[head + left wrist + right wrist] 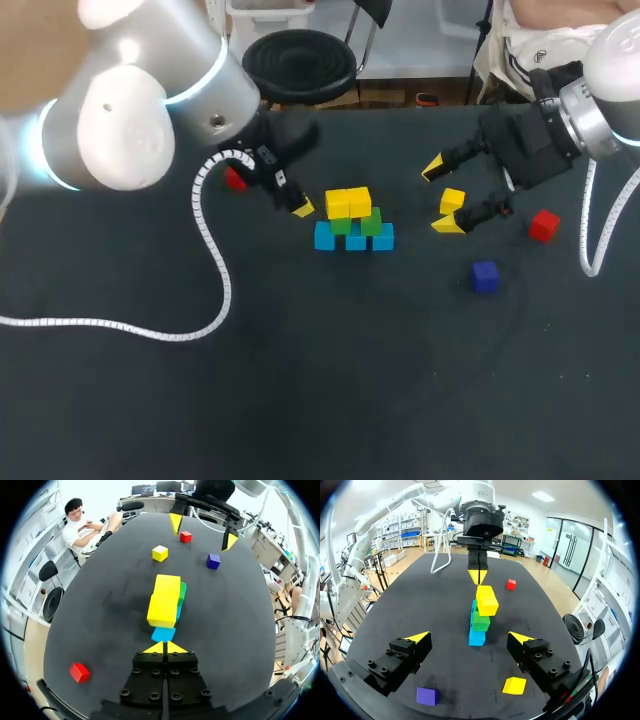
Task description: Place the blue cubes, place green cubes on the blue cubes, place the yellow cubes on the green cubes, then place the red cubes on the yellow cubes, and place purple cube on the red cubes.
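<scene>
We are building a little tower in the middle of the table (300, 380). The blue cubes (355, 240) sit at the bottom in a row, with gaps between them, so the tower has a wide foot and will not tip. The green cubes (371, 222) rest on them, and two yellow cubes (348, 202) rest on the green ones, as the task wants. Our left claw (164, 649) is pressed together with nothing in it, its tip just beside the tower's end. We think it is closed so it does not bump the cubes. Our right claw (441, 196) is spread wide and holds nothing. The loose yellow cube (452, 200) lies on the table near it, but we think a red one gets picked up next. Now we count: three blue, two green, three yellow with the loose one, two red cubes (543, 225) and one purple cube (485, 276). One red lies by each arm. The purple cube lies alone, apart from the tower, for last.
</scene>
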Action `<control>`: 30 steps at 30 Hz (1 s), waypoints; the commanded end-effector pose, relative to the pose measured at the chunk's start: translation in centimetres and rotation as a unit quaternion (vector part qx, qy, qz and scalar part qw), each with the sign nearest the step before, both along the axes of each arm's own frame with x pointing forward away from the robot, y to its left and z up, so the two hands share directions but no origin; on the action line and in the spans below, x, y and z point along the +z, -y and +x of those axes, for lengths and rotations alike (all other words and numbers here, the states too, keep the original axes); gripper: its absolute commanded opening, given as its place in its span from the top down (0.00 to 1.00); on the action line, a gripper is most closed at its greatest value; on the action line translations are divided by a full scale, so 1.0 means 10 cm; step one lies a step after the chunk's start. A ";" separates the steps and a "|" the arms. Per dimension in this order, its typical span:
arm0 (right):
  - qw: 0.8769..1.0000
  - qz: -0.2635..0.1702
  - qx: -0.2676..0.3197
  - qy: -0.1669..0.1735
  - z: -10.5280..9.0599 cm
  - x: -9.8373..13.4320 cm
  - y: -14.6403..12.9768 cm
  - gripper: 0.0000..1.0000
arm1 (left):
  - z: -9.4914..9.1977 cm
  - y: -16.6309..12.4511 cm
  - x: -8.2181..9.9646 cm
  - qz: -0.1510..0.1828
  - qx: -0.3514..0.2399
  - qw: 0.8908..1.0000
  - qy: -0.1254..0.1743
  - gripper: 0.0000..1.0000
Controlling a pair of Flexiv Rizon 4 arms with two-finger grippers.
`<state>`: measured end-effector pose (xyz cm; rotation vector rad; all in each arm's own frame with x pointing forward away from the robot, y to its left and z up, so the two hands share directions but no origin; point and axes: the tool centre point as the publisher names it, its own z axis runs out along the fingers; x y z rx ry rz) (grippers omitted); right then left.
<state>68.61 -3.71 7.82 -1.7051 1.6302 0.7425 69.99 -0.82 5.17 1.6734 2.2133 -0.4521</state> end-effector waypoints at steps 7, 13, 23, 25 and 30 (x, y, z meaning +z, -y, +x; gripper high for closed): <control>1.000 0.001 0.000 0.001 -0.01 0.00 0.00 0.00 | 0.10 -0.29 0.08 -0.075 0.030 0.997 -0.020 0.62; 1.000 0.001 0.000 0.001 -0.01 0.00 0.00 0.00 | 0.20 -0.32 0.21 -0.111 0.012 0.993 -0.029 0.00; 1.000 0.001 0.000 0.001 -0.01 0.00 0.00 0.00 | 0.24 -0.25 0.24 -0.140 -0.023 0.988 -0.056 0.00; 1.000 0.001 0.000 0.001 -0.01 0.00 0.00 0.00 | 0.27 -0.24 0.25 -0.144 -0.022 0.987 -0.061 0.00; 1.000 0.001 0.000 0.001 -0.01 0.00 0.00 0.00 | 0.36 -0.25 0.30 -0.150 -0.026 0.986 -0.067 0.00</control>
